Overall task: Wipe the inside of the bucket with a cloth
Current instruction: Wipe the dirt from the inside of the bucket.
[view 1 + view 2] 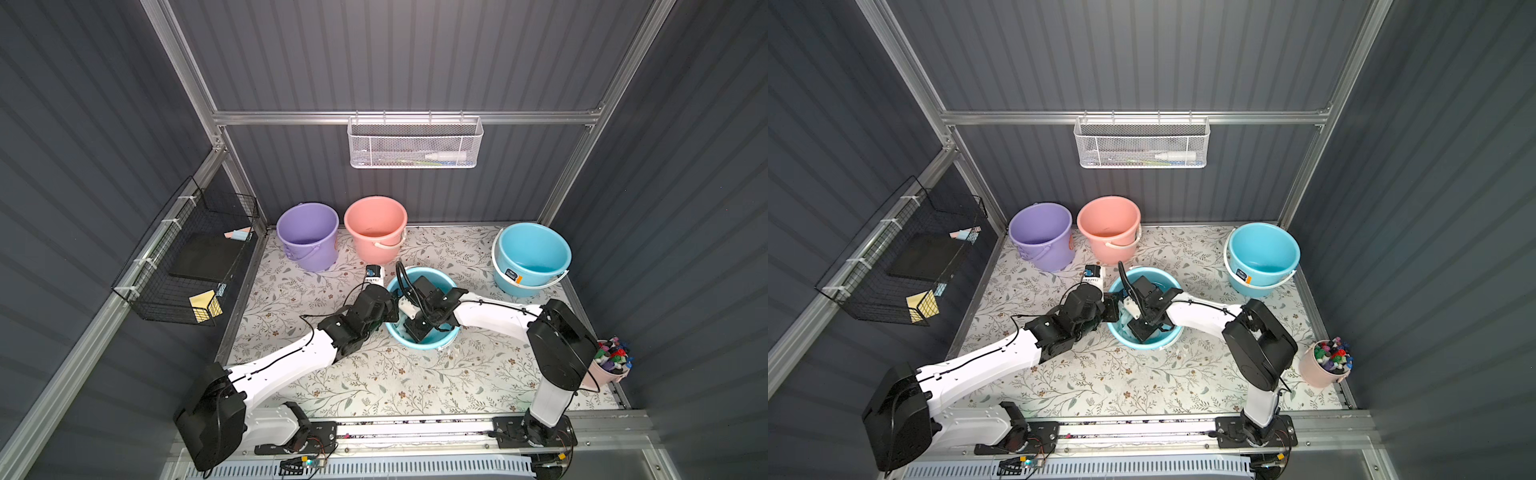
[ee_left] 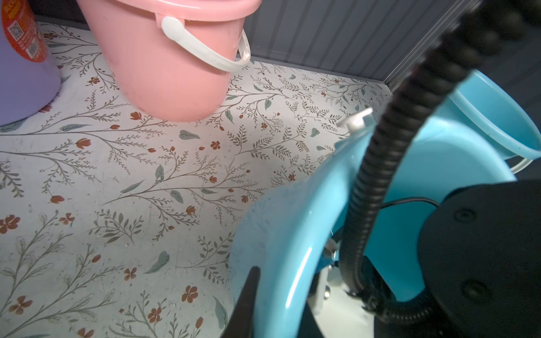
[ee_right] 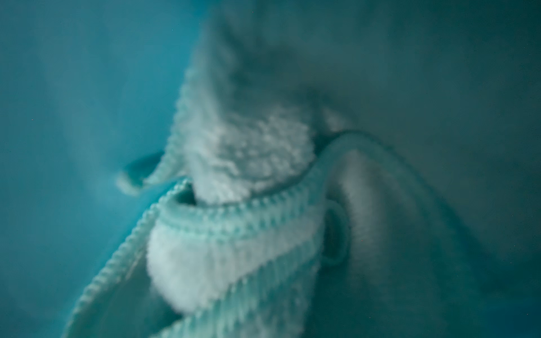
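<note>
Right wrist view: the cloth lay bunched against the blue inner wall of the bucket, near the middle of the worktop. The right gripper reached inside, its fingers hidden but closed, seemingly on the cloth. The left gripper pinched the rim on the side toward the worktop's left edge. Wiping looked under way; the next move called for sweeping around the wall with the rim held steady. An orange label with a QR code marked the purple bucket; its lettering was unreadable.

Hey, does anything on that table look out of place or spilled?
Not really: the back-right blue bucket is standing upright, its handle hanging down in front. Nothing looks spilled.
</note>
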